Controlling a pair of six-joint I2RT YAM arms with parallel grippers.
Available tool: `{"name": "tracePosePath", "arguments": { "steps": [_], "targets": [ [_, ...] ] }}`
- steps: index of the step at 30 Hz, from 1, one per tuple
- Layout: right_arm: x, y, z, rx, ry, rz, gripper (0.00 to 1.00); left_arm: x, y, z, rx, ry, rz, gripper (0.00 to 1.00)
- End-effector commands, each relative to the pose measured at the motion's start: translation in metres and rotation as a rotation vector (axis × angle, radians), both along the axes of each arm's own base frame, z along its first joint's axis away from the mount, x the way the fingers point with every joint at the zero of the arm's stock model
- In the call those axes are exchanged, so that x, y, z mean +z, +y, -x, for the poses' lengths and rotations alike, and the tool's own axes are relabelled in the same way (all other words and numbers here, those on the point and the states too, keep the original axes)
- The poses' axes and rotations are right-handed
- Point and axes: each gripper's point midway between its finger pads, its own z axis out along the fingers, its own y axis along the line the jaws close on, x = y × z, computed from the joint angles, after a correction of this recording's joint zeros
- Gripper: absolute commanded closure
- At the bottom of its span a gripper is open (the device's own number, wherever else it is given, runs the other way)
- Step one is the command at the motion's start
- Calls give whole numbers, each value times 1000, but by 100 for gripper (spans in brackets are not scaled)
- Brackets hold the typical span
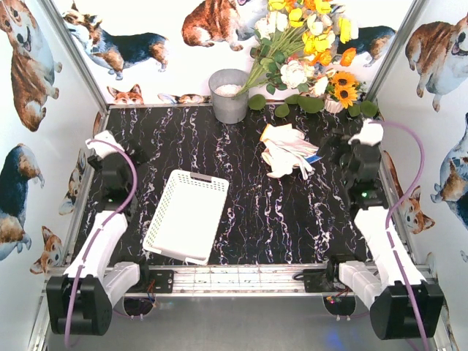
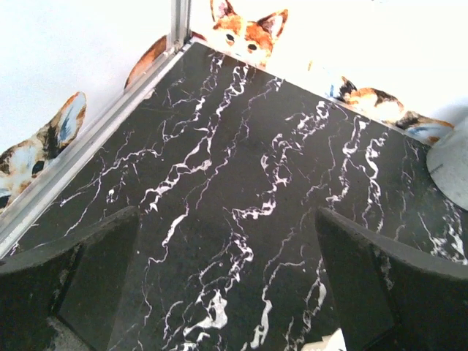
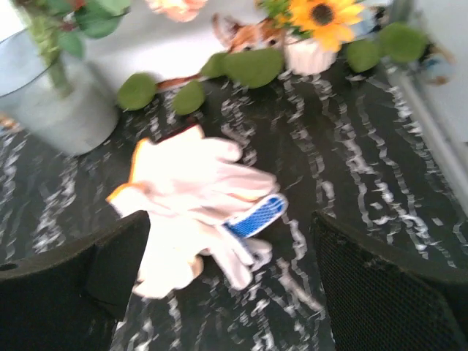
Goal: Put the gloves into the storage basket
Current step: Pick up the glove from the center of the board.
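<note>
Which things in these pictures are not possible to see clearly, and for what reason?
- How many gloves there are: in the top view they overlap in one pile, and the right wrist view is blurred.
- What fills the grey bucket: too small in the top view, and cut off by the left edge in the right wrist view.
- The white scrap in the left wrist view: the bottom edge cuts it off, so I cannot identify it.

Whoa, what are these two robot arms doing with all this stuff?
They are meant to tidy the soft white knit work gloves into the shallow white plastic lattice basket. The basket has nothing in it yet. The gloves lie in a heap on the black marbled table, near the bunch of yellow and white flowers. The right gripper is open, facing the heap and holding nothing. The left gripper is open too, over bare table.
</note>
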Motion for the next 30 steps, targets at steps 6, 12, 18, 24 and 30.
{"name": "tracePosePath", "arguments": {
  "steps": [6,12,18,24,30],
  "targets": [
    [-26,130,27,395,465,-21,11,47,-55,2,-329,244,-34,0],
    [-70,180,42,503,639,88,18,60,-93,-3,-500,205,-112,0],
    [-92,173,5,404,629,207,30,50,-89,-1,-468,209,-102,0],
    [-96,187,-58,339,575,287,41,49,-82,4,-435,199,-114,0],
    [-107,190,-108,267,516,389,44,50,-81,6,-430,202,-109,0]
  ]
}}
